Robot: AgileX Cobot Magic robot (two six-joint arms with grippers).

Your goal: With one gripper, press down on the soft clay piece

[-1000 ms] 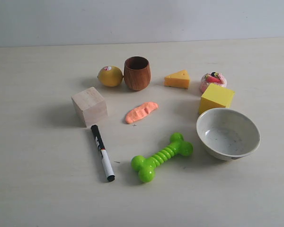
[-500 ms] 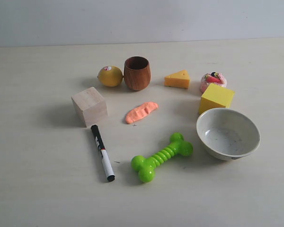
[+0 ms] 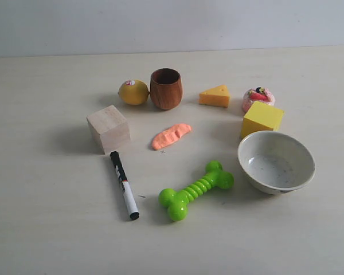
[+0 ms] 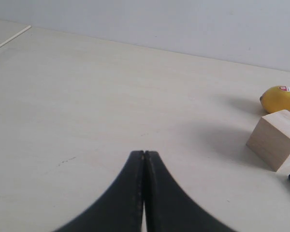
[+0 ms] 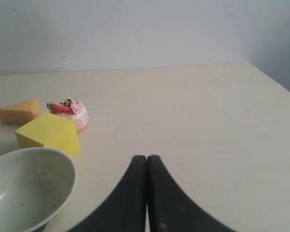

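The soft clay piece (image 3: 171, 136), a small salmon-orange curved blob, lies on the table between the wooden cube (image 3: 108, 129) and the green bone toy (image 3: 196, 189), in front of the wooden cup (image 3: 166, 88). Neither arm shows in the exterior view. My left gripper (image 4: 144, 153) is shut with nothing in it, over bare table well short of the wooden cube (image 4: 274, 139) and lemon (image 4: 280, 99). My right gripper (image 5: 146, 158) is also shut and empty, beside the bowl (image 5: 26, 186). The clay shows in neither wrist view.
A lemon (image 3: 133, 91), cheese wedge (image 3: 215, 95), strawberry cake (image 3: 258, 98), yellow cube (image 3: 262, 118) and grey bowl (image 3: 276, 161) ring the clay. A black-and-white marker (image 3: 124, 184) lies left of the bone toy. The yellow cube (image 5: 49, 133) and cake (image 5: 70, 112) stand beyond the bowl.
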